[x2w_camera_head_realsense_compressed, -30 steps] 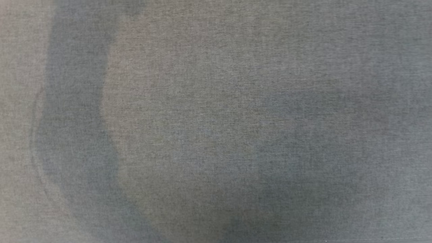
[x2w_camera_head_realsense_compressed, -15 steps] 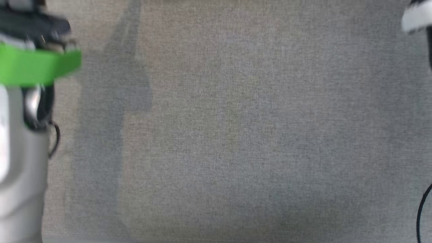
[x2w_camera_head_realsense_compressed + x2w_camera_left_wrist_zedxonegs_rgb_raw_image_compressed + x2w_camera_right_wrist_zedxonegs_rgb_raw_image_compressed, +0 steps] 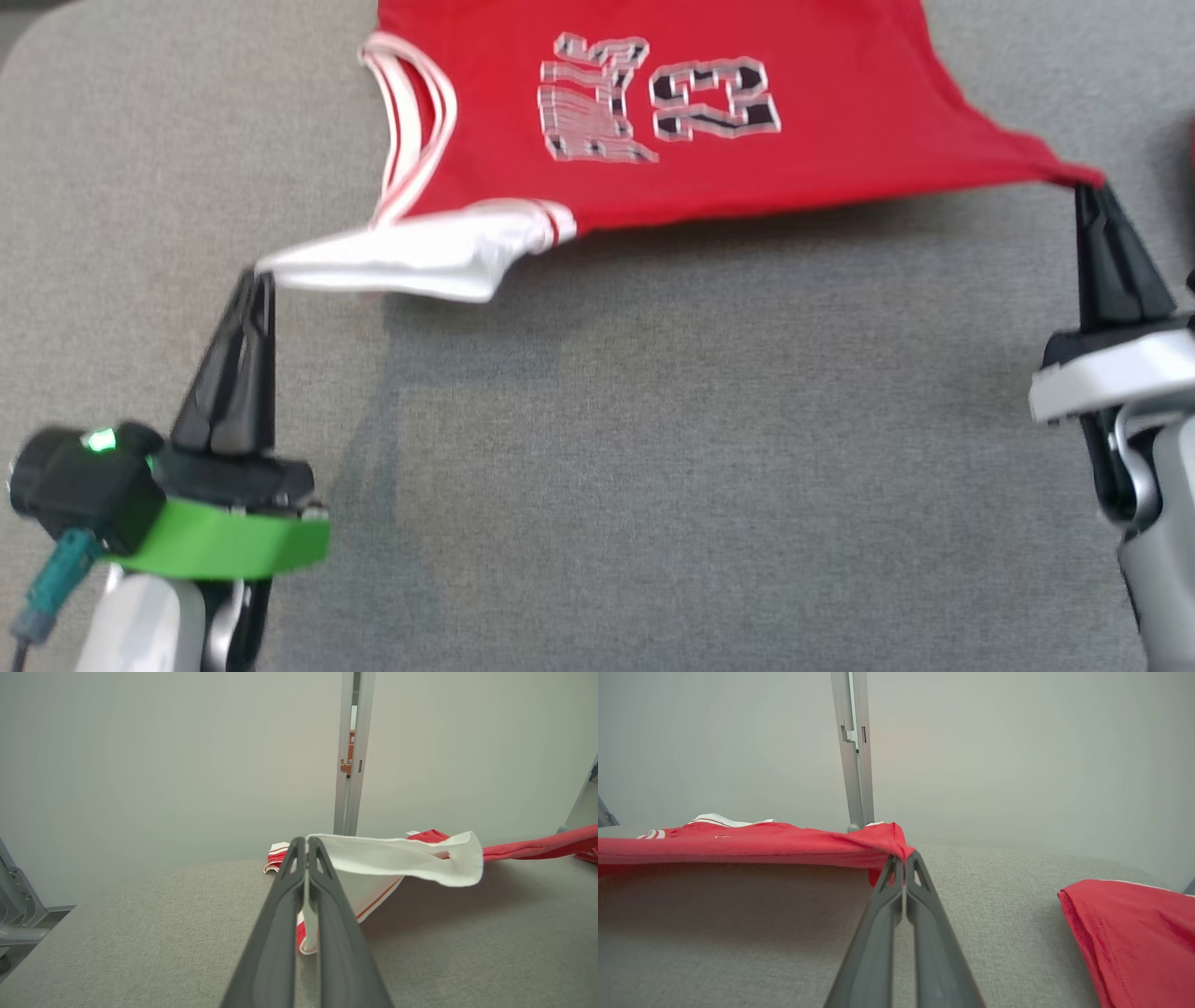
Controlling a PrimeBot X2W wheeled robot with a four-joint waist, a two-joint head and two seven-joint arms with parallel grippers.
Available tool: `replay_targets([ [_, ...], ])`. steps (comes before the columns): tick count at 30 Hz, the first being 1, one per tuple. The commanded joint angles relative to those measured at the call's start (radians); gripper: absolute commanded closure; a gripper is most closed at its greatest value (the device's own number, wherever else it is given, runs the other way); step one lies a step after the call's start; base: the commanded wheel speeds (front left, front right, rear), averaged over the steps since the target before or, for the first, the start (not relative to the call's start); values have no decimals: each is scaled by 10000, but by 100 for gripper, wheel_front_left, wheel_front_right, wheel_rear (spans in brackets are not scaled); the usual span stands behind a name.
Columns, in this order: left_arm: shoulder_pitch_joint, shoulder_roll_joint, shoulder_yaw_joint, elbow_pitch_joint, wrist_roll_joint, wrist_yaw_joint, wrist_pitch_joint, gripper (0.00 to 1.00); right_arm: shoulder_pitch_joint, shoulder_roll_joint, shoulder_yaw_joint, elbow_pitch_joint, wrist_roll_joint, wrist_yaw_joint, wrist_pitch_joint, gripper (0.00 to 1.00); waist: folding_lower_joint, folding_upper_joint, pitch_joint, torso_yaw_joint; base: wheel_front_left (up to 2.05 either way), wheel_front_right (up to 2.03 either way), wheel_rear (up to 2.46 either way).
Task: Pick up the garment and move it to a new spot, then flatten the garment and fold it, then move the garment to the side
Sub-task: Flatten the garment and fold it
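I have the red jersey (image 3: 709, 121) across the top of the head view, its near edge raised above the grey padded surface (image 3: 653, 467). My left gripper (image 3: 255, 277), centre left, is clamped on its white sleeve; my right gripper (image 3: 1089, 191), upper right, pinches a red corner.

Lab test cell — plain pale partition panels (image 3: 140, 765) and an aluminium frame post (image 3: 359, 798) enclose a grey fabric-covered table (image 3: 653, 485).
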Motion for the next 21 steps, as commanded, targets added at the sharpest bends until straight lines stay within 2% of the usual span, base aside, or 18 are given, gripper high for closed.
replay_targets([
  [1,511,-89,157,-65,123,26,-2,100,436,81,-90,-133,58,-14,-27,100,1,0,-986,-316,0,0,0],
  [12,2811,-1059,494,-917,648,25,-2,100,3002,624,-805,-1359,99,-14,-27,100,1,0,-1314,-346,0,0,0],
  [17,3079,-1229,336,-1156,849,25,-3,100,3677,649,-834,-1706,-49,-14,-28,100,1,0,-1219,-320,0,0,0],
  [21,2599,-1147,175,-960,946,25,-3,100,3582,594,-746,-1554,-159,-14,-28,100,1,0,-1088,-307,0,0,0],
])
